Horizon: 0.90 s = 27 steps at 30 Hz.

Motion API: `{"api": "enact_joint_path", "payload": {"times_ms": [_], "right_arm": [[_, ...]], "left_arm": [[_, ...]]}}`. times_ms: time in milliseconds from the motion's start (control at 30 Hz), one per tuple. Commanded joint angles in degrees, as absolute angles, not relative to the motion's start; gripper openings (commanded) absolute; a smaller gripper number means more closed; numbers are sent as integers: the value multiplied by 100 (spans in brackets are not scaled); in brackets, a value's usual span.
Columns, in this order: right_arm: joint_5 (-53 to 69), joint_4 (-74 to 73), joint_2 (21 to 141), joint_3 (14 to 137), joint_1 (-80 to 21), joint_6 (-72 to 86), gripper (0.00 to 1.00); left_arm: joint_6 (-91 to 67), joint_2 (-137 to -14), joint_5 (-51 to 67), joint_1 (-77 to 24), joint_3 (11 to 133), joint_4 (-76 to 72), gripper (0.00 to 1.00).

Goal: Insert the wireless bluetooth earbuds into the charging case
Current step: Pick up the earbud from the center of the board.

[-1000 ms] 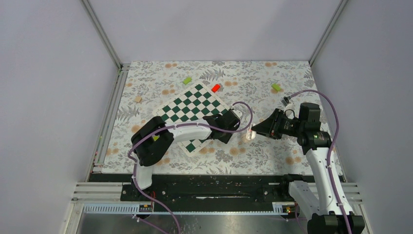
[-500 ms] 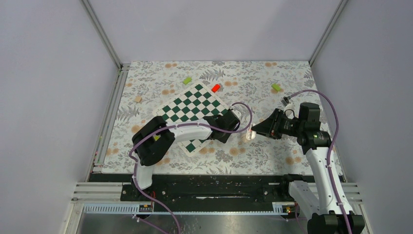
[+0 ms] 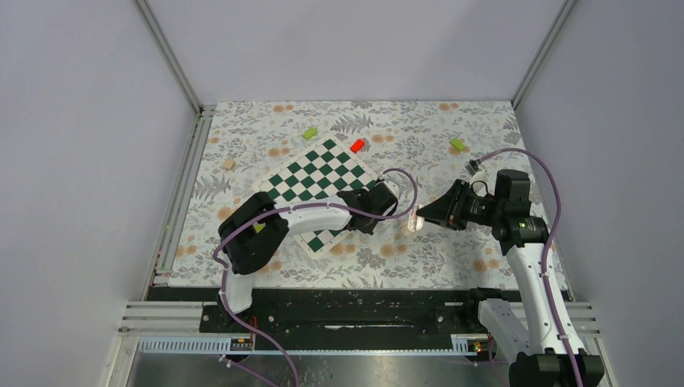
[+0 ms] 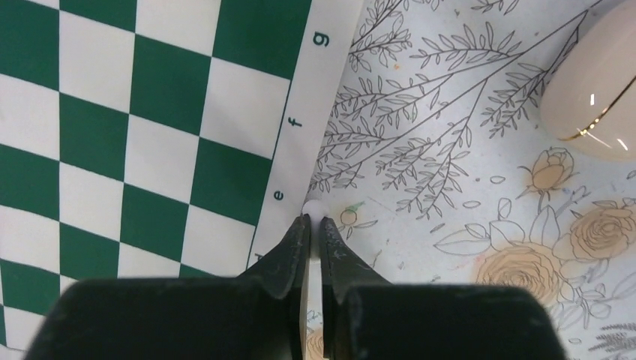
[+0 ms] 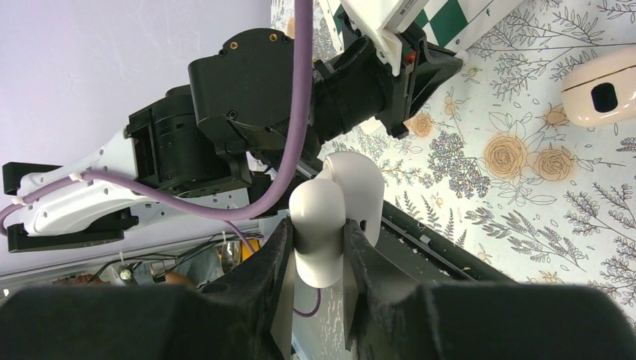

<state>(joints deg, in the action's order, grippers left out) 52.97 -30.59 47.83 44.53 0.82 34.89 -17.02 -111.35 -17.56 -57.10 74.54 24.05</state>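
The open charging case is pinched in the right fingers (image 5: 279,247), off the surface (image 5: 525,217), while a beige rounded object lies beyond their tips, dark spot showing, near the left fingers (image 4: 304,234), which are pressed together.

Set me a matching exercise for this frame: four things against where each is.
1 small red block
2 pale beige rounded plastic object
3 white oval plastic charging case
4 left end effector

A gripped by right end effector
B shut, at green-and-white chessboard's lettered border
C beside chessboard's far corner
D loose on floral cloth, dark spot showing

Pairs: 1-C, 2-D, 3-A, 4-B
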Motion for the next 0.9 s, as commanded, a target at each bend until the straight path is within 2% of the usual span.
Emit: {"api": "enact_joint_path", "payload": {"times_ms": [0,133,333,533,733,867], "right_arm": [[5336,-3046,4778,4596,106,3411,0],[5335,-3006,4784,4536,105,3411,0],[5374,-2589,4783,4342,105,3634,0],[5380,-2502,4699,4280,99,3692,0],[5255,-2357,4533,4185,90,3808,0],[5090,-1957,4521,4170,29,4084,0]], "left_arm": [[-1900,-10591,-1698,-5696,7813,2727,0],[-2268,-10002,-1143,-5463,7978,3017,0],[-3091,-8953,376,-4936,7946,2793,0],[-3602,-8505,769,-4936,8123,2600,0],[-4008,-8369,1717,-4969,7952,2139,0],[-3835,-8244,1696,-5075,7959,2103,0]]}}
